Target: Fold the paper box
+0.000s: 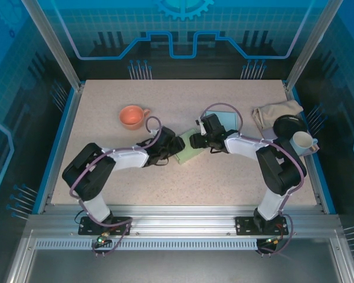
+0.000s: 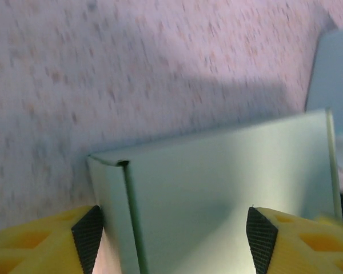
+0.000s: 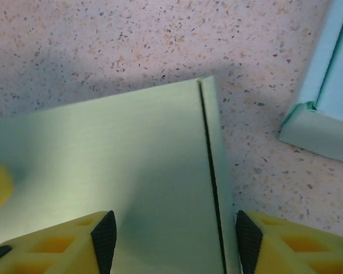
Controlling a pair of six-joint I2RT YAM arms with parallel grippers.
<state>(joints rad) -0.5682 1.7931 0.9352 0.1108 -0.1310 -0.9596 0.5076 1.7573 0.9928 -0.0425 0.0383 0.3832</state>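
- Now, the pale green paper box [image 1: 190, 154] lies flat at centre frame, skewed to the table [image 1: 106, 177] edges; its ends are covered, so I cannot tell its long axis.
- Left gripper [image 2: 174, 240]: unclenched, jaws spread over the panel.
- Right gripper [image 3: 172, 242]: spread too, straddling the crease.

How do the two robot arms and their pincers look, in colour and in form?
The left arm and right arm have white links and black joints; a purple cable loops along each. The left pincer and right pincer have yellow fingers with black textured pads.
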